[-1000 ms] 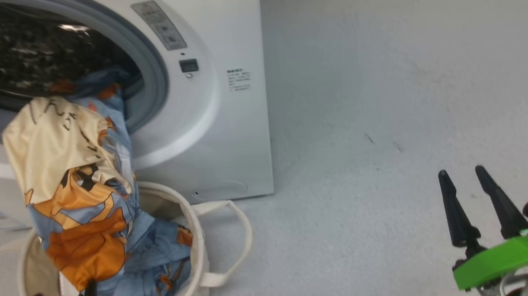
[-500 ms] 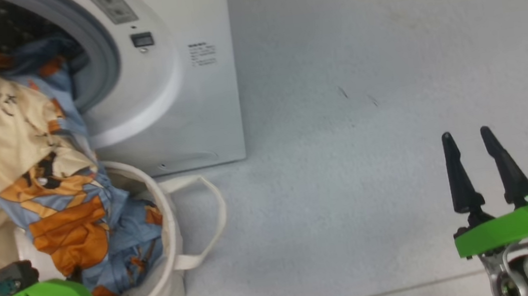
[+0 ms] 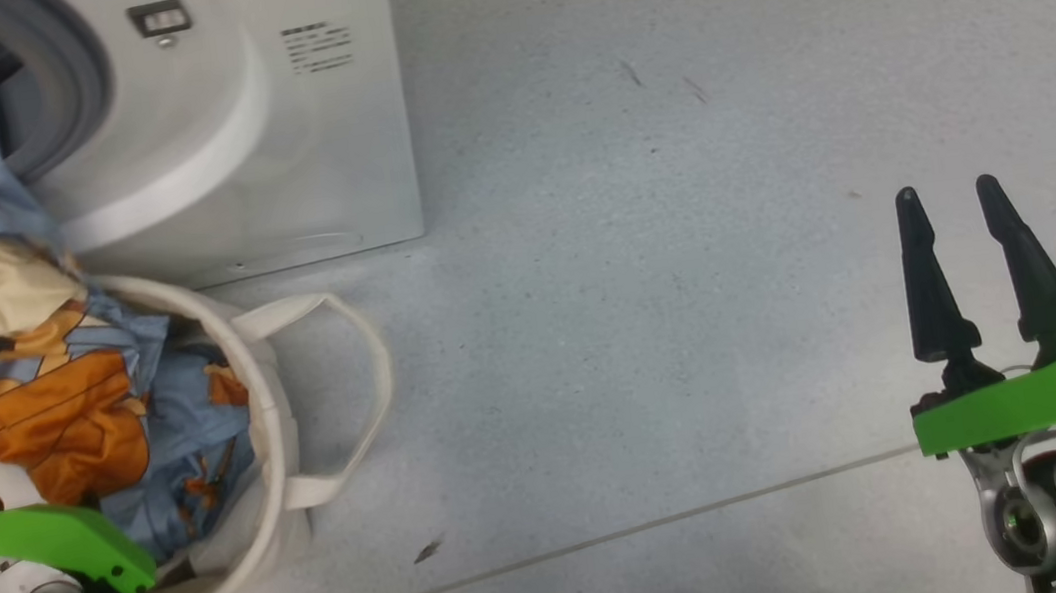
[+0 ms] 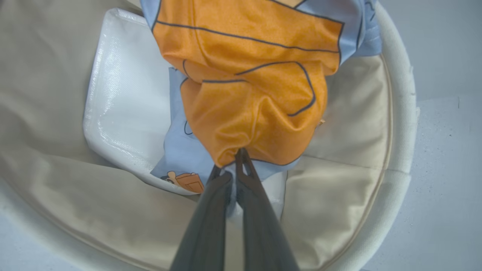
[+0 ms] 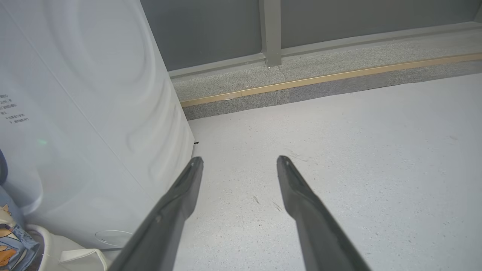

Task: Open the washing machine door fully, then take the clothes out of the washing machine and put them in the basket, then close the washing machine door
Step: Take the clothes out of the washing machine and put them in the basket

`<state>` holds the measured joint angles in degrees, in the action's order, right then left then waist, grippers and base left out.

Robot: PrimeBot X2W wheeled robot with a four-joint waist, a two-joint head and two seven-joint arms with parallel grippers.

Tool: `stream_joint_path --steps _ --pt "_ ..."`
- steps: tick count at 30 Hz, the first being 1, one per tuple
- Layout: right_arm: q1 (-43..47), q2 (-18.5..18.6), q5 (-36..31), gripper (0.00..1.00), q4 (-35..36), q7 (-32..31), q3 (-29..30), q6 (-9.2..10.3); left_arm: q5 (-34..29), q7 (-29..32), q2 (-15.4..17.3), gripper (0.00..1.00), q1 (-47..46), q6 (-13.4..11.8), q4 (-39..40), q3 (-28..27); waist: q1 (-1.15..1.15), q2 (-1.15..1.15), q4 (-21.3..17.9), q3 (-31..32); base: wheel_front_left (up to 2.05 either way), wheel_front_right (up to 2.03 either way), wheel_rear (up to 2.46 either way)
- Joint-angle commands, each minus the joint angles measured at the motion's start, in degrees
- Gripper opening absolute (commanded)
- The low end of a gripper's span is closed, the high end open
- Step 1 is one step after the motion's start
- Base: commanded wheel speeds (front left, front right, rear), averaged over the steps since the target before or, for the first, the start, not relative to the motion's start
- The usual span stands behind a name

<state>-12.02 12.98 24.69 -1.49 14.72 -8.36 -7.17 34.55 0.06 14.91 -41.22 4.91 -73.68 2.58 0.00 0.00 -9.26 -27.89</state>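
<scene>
The white washing machine (image 3: 289, 155) stands at the upper left, its grey-rimmed drum mouth (image 3: 61, 102) open; its door is out of view. The clothes (image 3: 27, 398), light-blue and cream with orange print, trail from the drum down into the cream basket (image 3: 270, 409). Inside the basket, my left gripper (image 4: 236, 158) is shut on an orange fold of the clothes (image 4: 256, 94); its green mount (image 3: 45, 547) shows at the lower left. My right gripper (image 3: 949, 194) hangs open over bare floor at the lower right, its fingers (image 5: 188, 184) apart with nothing between them.
A white flat sheet (image 4: 124, 113) lies in the basket's bottom. A grey wall and a stone kerb with a brass strip (image 5: 320, 81) run behind the machine. A floor seam (image 3: 617, 532) crosses the pale floor in front of me.
The head camera has swung, shifting machine and basket up and left in view. The clothes have sunk lower into the basket with my left gripper. The right gripper stays open.
</scene>
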Motion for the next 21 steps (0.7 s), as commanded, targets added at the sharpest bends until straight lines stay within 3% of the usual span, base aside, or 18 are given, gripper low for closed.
stream_joint_path --steps 1,3,12,21 --pt "0.37 0.34 -0.64 1.0 1.5 0.28 -0.45 -0.32 0.5 -0.59 2.98 0.51 0.34 -0.47 0.21 -1.79 0.0 0.0 -0.7 -0.2 0.0 0.0 0.0" --pt "0.34 0.25 -0.71 1.0 1.31 0.28 -0.4 -0.32 0.38 -1.22 3.14 0.98 0.71 -0.59 0.07 -1.58 0.0 0.0 -0.76 0.4 0.0 0.0 0.0" --pt "1.01 0.36 -1.22 1.0 -0.18 0.28 -1.01 -0.32 1.35 -1.55 3.99 1.0 3.37 0.45 -0.2 -1.66 0.0 0.0 -0.18 6.07 0.0 0.0 0.0" --pt "3.04 -0.01 -1.45 1.0 -2.31 0.28 -1.04 -0.32 0.77 -9.22 5.45 1.0 3.35 2.28 0.97 0.13 0.0 0.0 1.45 12.73 0.0 0.0 0.0"
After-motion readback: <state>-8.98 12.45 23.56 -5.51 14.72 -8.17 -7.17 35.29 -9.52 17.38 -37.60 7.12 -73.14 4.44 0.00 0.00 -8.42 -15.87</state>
